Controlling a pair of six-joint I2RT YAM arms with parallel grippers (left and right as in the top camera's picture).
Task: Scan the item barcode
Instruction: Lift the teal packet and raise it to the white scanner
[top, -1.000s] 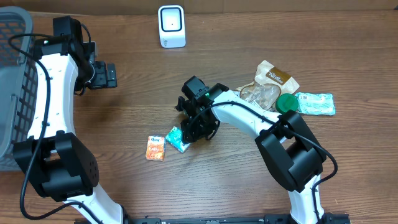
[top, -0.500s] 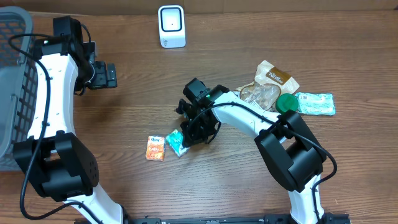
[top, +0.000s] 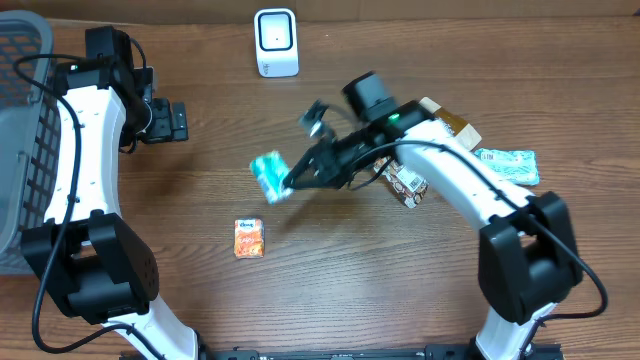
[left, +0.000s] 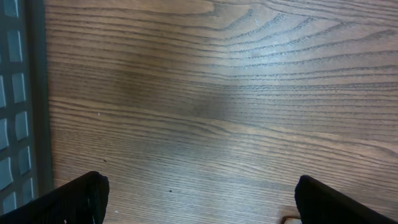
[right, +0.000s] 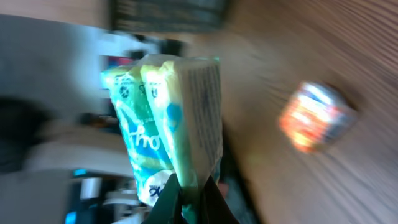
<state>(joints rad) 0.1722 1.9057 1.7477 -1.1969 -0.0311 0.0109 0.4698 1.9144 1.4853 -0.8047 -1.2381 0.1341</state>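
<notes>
Right tool (top: 292, 180) pinches a small teal packet (top: 268, 176) by one edge, held above the middle of the tabletop (top: 200, 300), at six o'clock from the white barcode scanner (top: 276, 42). The packet looks light, soft and crinkly, so an edge grip suits it. Left tool (top: 176, 121) hangs wide open.

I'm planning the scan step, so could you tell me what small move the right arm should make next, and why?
Probably carry the teal packet toward the white scanner, turning its printed side to the scanner's window. The right fingers are shut on the packet and hold it in the air, but well short of the scanner.
</notes>
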